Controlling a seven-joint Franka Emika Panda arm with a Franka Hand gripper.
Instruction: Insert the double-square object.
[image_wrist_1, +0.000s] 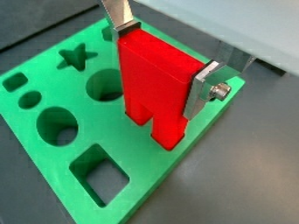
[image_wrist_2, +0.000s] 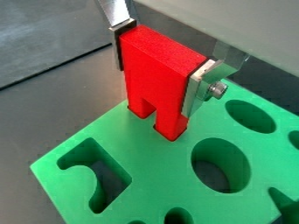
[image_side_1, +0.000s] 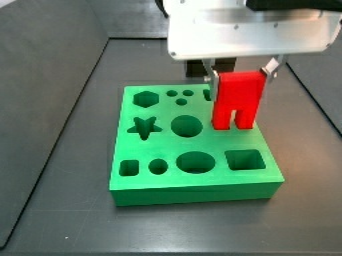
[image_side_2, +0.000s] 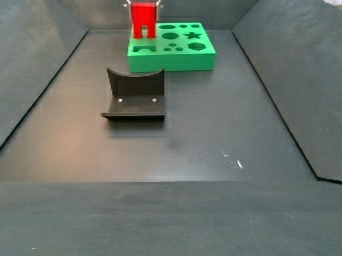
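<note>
The double-square object (image_wrist_1: 156, 83) is gripped by the gripper (image_wrist_1: 163, 61), whose silver fingers (image_wrist_1: 204, 86) are pressed against two opposite faces of its solid upper body in both wrist views; the object is held upright, with its two square legs pointing down at the green board (image_wrist_1: 140, 188) and a slot seen between them.

In a side view the double-square object (image_side_1: 239, 97) is seen above the green board (image_side_1: 214, 185), over the part nearest the gripper (image_side_1: 239, 72); whether the legs touch the board cannot be told, though in a wrist view the leg tips (image_wrist_2: 167, 127) appear just at the board's surface (image_wrist_2: 152, 188).

The holes cut in the green board are a star (image_wrist_1: 77, 58), several round holes, a square hole (image_wrist_1: 100, 174) and a curved slot (image_wrist_2: 96, 171).

In a side view a dark fixture (image_side_2: 135, 96) is seen on the dark counter (image_side_2: 201, 150), near the green board (image_side_2: 181, 55) and apart from it; the red object (image_side_2: 142, 19) stands over the board's left edge in that view.
</note>
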